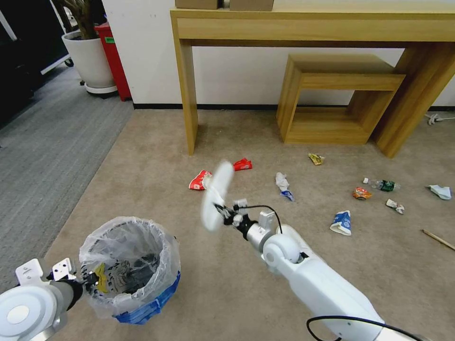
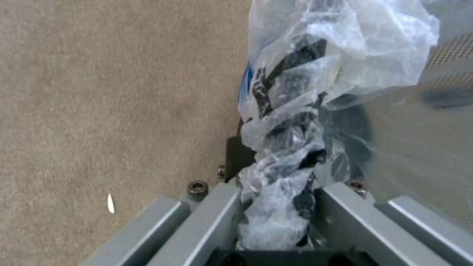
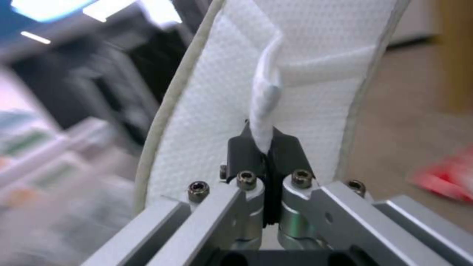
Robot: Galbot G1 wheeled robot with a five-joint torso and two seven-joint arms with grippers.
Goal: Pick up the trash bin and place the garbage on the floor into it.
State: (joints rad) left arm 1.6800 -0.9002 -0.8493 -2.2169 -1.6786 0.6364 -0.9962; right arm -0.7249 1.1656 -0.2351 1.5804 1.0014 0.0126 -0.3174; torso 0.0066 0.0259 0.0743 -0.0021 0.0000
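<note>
White fabric slipper (image 1: 217,195) hangs by its strap, pinched in our right gripper (image 1: 222,210) above the beige carpet (image 1: 156,156); we should carry it over the bag-lined blue bin (image 1: 130,270), whose rim our left gripper (image 1: 90,279) clamps, before letting go.

The white slipper (image 1: 217,195) is smeared by blur in the head view. The plastic bag (image 2: 291,162) partly hides the left tool's (image 2: 278,192) fingers from you. The wooden stick (image 1: 438,239) is cut off at the edge.
</note>
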